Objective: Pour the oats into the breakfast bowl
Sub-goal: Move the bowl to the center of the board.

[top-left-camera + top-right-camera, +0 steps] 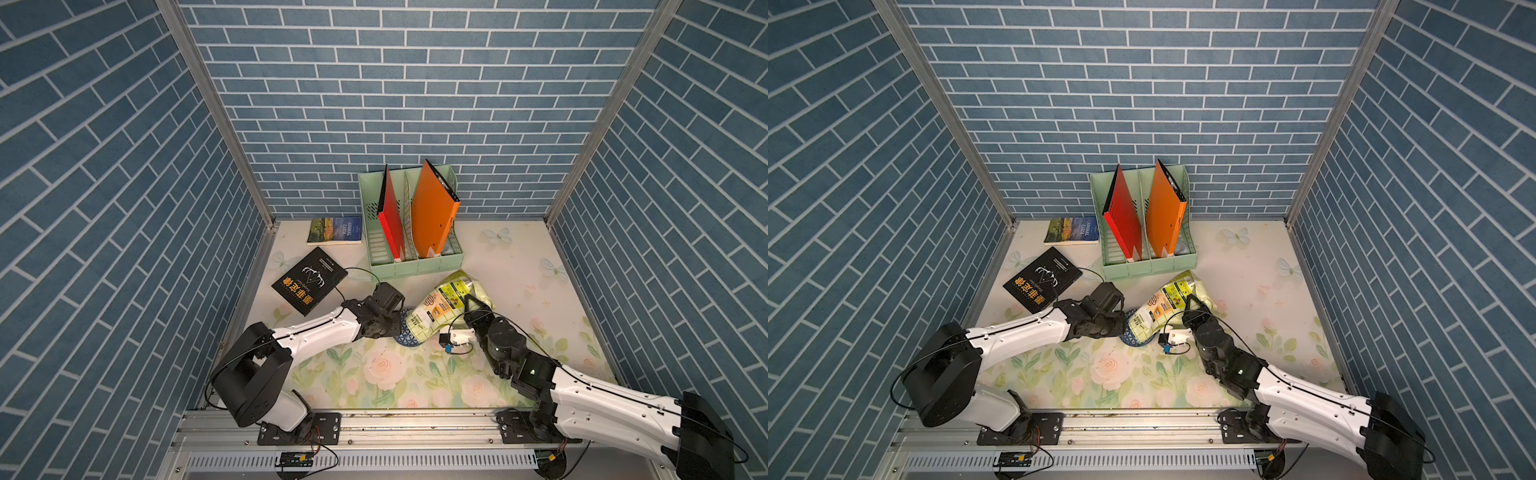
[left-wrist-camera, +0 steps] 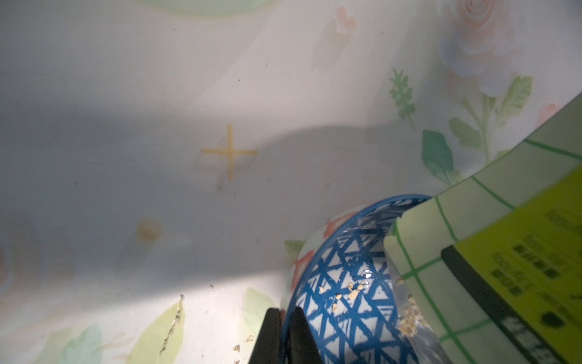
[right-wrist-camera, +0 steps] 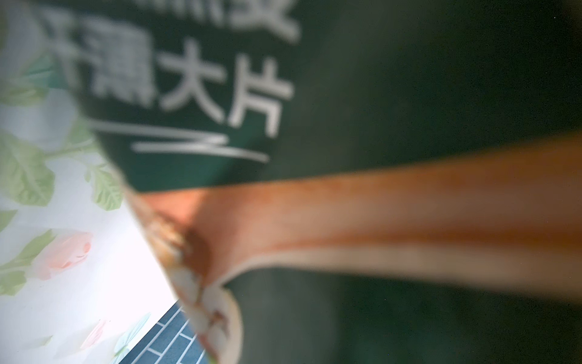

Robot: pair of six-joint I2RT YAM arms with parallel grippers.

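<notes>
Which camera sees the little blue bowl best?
Left wrist view: the breakfast bowl is close, pattern and oats clear. Both top views show a sliver under the pouch; right wrist view shows none.

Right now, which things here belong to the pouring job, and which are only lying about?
Job: oat pouch, oats, breakfast bowl.
Lying about: black book, blue book, green file rack, red folder, orange folder.
</notes>
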